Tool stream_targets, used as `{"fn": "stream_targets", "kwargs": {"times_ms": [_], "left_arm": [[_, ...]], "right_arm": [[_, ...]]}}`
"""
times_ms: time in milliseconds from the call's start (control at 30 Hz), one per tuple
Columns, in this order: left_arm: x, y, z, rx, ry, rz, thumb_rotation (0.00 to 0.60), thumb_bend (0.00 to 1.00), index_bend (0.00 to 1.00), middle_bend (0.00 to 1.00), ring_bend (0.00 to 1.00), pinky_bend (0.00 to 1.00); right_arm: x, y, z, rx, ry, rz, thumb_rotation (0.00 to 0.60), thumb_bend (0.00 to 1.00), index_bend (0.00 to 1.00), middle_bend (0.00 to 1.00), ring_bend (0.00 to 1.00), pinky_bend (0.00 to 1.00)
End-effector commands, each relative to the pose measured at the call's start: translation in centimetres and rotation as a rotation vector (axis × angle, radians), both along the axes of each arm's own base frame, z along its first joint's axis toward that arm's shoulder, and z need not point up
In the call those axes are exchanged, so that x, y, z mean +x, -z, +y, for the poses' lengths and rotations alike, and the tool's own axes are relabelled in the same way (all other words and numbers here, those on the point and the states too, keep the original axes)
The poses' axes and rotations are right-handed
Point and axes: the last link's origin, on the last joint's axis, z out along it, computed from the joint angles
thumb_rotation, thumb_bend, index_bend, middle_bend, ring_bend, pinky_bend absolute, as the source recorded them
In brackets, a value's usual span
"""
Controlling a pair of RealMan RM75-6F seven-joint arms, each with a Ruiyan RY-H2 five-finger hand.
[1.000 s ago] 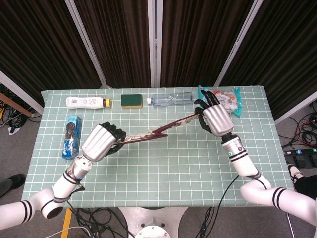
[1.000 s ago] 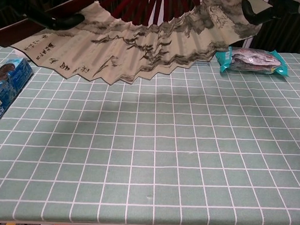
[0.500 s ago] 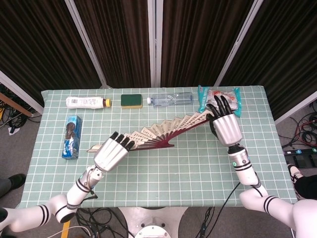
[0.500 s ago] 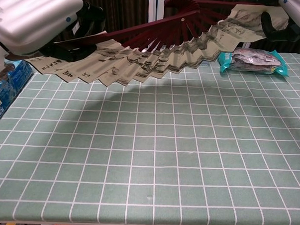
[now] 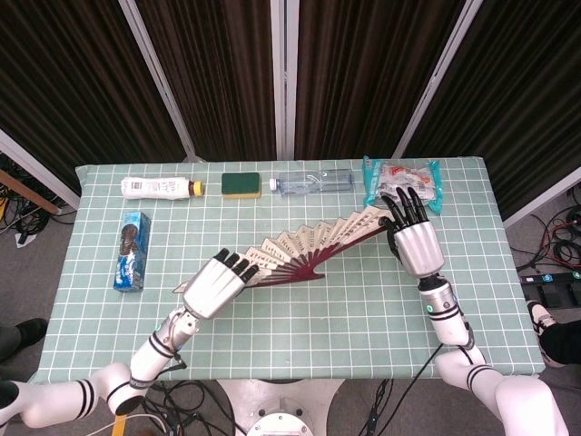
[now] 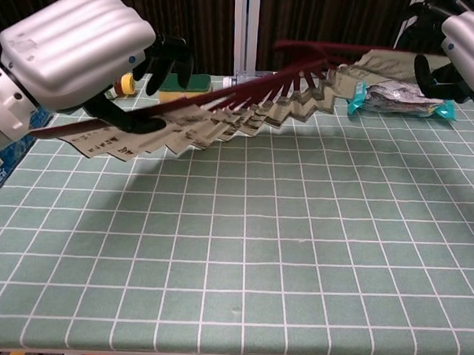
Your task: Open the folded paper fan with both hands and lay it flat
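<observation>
left robot hand [image 5: 213, 284] and right robot hand [image 5: 414, 238] letting go of spread paper fan [image 5: 304, 247], dark red ribs

One fan [image 5: 304, 250], two bottles [image 5: 162, 187] [image 5: 313, 182], one sponge [image 5: 241, 185], two packets [image 5: 132, 250] [image 5: 404, 179].

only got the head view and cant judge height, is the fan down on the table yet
observer: no, the fan hangs clear above the table, with its shadow on the cloth below it.
operator: does the left hand have a proper hold on it
observer: no, the left hand is letting go of that end, with its dark fingers open around the outer rib.
</observation>
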Motion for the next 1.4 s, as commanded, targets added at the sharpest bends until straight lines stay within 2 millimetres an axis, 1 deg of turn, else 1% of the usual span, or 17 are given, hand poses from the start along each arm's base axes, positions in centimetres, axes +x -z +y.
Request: {"fn": "stream_targets", "kwargs": {"times_ms": [33, 100, 267, 400, 467, 567, 600, 700, 800, 900, 1000, 1033, 1100, 1200, 1233, 1333, 1400], "left_arm": [[0.1, 0.3, -0.2, -0.069, -0.038, 0.022, 0.6, 0.01, 0.32, 0.52, 0.48, 0.54], [0.2, 0.4, -0.4, -0.103, -0.055, 0.038, 0.6, 0.0, 0.28, 0.48, 0.44, 0.5], [0.7, 0.4, -1.4, -0.216, -0.086, 0.087, 0.6, 0.0, 0.18, 0.31, 0.26, 0.36], [1.1, 0.6, -1.6, -0.305, -0.143, 0.108, 0.6, 0.0, 0.12, 0.2, 0.15, 0.28], [1.3, 0.8, -1.4, -0.376, -0.195, 0.098, 0.599, 0.0, 0.1, 0.18, 0.12, 0.27], [1.4, 0.8, -0.8, -0.451, -0.254, 0.091, 0.537, 0.0, 0.09, 0.14, 0.07, 0.23], [1.3, 0.7, -0.6, -0.461, -0.27, 0.087, 0.519, 0.0, 0.08, 0.13, 0.04, 0.21], [1.0, -0.3, 0.1, -0.483, -0.319, 0.051, 0.511, 0.0, 0.07, 0.1, 0.01, 0.16], [0.2, -2.5, 0.7, -0.516, -0.391, -0.071, 0.522, 0.0, 0.07, 0.1, 0.01, 0.16], [-2.3, -5.8, 2.0, -0.447, -0.461, -0.206, 0.593, 0.0, 0.07, 0.11, 0.03, 0.16], [-6.6, -9.5, 2.9, -0.291, -0.54, -0.297, 0.6, 0.0, 0.09, 0.13, 0.05, 0.16], [-8.6, -10.8, 2.9, -0.222, -0.574, -0.32, 0.6, 0.0, 0.1, 0.14, 0.05, 0.16], [-11.6, -12.5, 2.6, -0.12, -0.624, -0.337, 0.6, 0.0, 0.13, 0.15, 0.05, 0.16], [-16.0, -14.8, 1.1, 0.014, -0.69, -0.319, 0.6, 0.0, 0.16, 0.16, 0.07, 0.16], [-17.4, -15.4, 0.2, 0.051, -0.709, -0.301, 0.6, 0.0, 0.16, 0.16, 0.07, 0.16], [-20.0, -16.5, -2.6, 0.133, -0.756, -0.289, 0.6, 0.0, 0.18, 0.17, 0.07, 0.16], [-21.0, -16.7, -4.5, 0.159, -0.787, -0.287, 0.6, 0.0, 0.19, 0.17, 0.07, 0.16]], "right_arm": [[-0.7, 0.1, 0.5, 0.013, 0.013, -0.002, 0.6, 0.54, 0.29, 0.12, 0.0, 0.0], [-1.2, 0.0, 0.9, 0.02, 0.018, 0.0, 0.6, 0.52, 0.25, 0.11, 0.0, 0.0], [-2.3, -0.1, 2.0, 0.05, 0.047, 0.011, 0.6, 0.43, 0.16, 0.07, 0.0, 0.0], [-2.9, -0.3, 2.5, 0.094, 0.096, 0.052, 0.6, 0.37, 0.11, 0.03, 0.0, 0.0], [-2.9, -0.7, 2.7, 0.118, 0.114, 0.077, 0.6, 0.34, 0.09, 0.02, 0.0, 0.0], [-2.7, -1.6, 3.1, 0.147, 0.151, 0.103, 0.6, 0.27, 0.05, 0.0, 0.0, 0.0], [-2.7, -1.9, 3.3, 0.155, 0.165, 0.109, 0.6, 0.23, 0.04, 0.0, 0.0, 0.0], [-2.7, -3.2, 3.9, 0.199, 0.212, 0.11, 0.6, 0.13, 0.0, 0.0, 0.0, 0.0], [-2.9, -4.7, 4.6, 0.261, 0.271, 0.084, 0.6, 0.07, 0.0, 0.0, 0.0, 0.0], [-2.9, -7.3, 4.4, 0.305, 0.31, 0.049, 0.6, 0.07, 0.0, 0.0, 0.0, 0.0], [-3.4, -10.0, 5.0, 0.331, 0.328, 0.038, 0.6, 0.12, 0.0, 0.0, 0.0, 0.0], [-3.8, -11.1, 5.4, 0.331, 0.336, 0.031, 0.6, 0.15, 0.0, 0.0, 0.0, 0.0], [-4.4, -12.6, 6.2, 0.319, 0.35, 0.0, 0.6, 0.21, 0.0, 0.01, 0.0, 0.0], [-5.3, -14.6, 7.8, 0.3, 0.387, -0.074, 0.6, 0.24, 0.0, 0.04, 0.0, 0.01], [-5.8, -15.2, 8.6, 0.285, 0.401, -0.093, 0.6, 0.24, 0.0, 0.05, 0.0, 0.01], [-6.7, -16.3, 10.6, 0.24, 0.43, -0.111, 0.6, 0.24, 0.01, 0.05, 0.0, 0.01], [-7.0, -16.7, 11.9, 0.218, 0.448, -0.124, 0.6, 0.24, 0.01, 0.06, 0.0, 0.01]]}}
